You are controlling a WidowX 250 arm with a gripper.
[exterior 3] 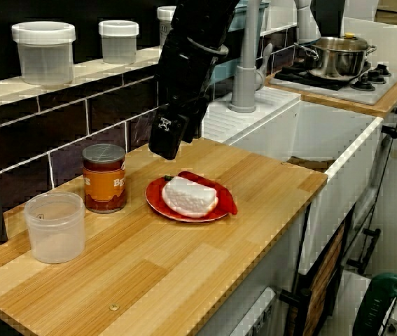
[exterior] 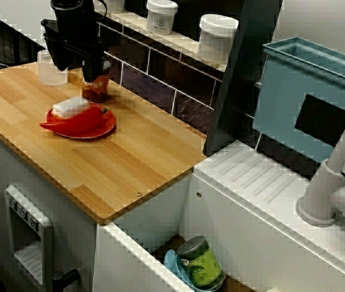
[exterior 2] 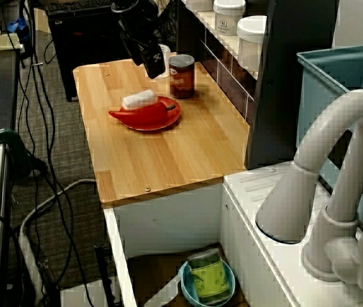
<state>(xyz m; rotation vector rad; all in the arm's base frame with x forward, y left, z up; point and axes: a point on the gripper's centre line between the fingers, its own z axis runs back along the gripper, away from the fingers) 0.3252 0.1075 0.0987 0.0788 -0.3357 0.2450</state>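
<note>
Counter-level view, left to right.

- **Clear cup** (exterior 3: 54, 227): empty and upright, at the can's 8 o'clock, just beside it and not touching.
- **Can** (exterior 3: 104, 178): orange label, lid on, upright on the wooden counter (exterior 3: 184, 280), close to the tiled back wall.
- **Gripper** (exterior 3: 164, 145): hangs in the air at the can's 2 o'clock, above the gap between the can and the red plate (exterior 3: 157, 203), touching neither. Its fingers are spread wide apart. Nothing is visibly held.
- **Red plate**: at the can's 3 o'clock, near but apart. A white block (exterior 3: 190, 196) lies on it, with a red pointed piece (exterior 2: 118, 115) along the rim.
- **Further right**: sink (exterior 3: 324, 133), tap (exterior 3: 244, 56), and a pot (exterior 3: 338, 59) on the hob. In the view from the tap side, a green mug (exterior 2: 210, 281) stands in a blue bowl (exterior 2: 187, 291) down in the sink.

My read is that this is a hover stage: nothing is grasped, and everything on the counter is standing free. In the high view from the counter's end the gripper overlaps the can's top, so the can looks like the nearest thing. Closing on it would call for a straight drop with the fingers spread wider than the can. It would also need care for the cup at 8 o'clock and the plate rim at 3 o'clock.
</note>
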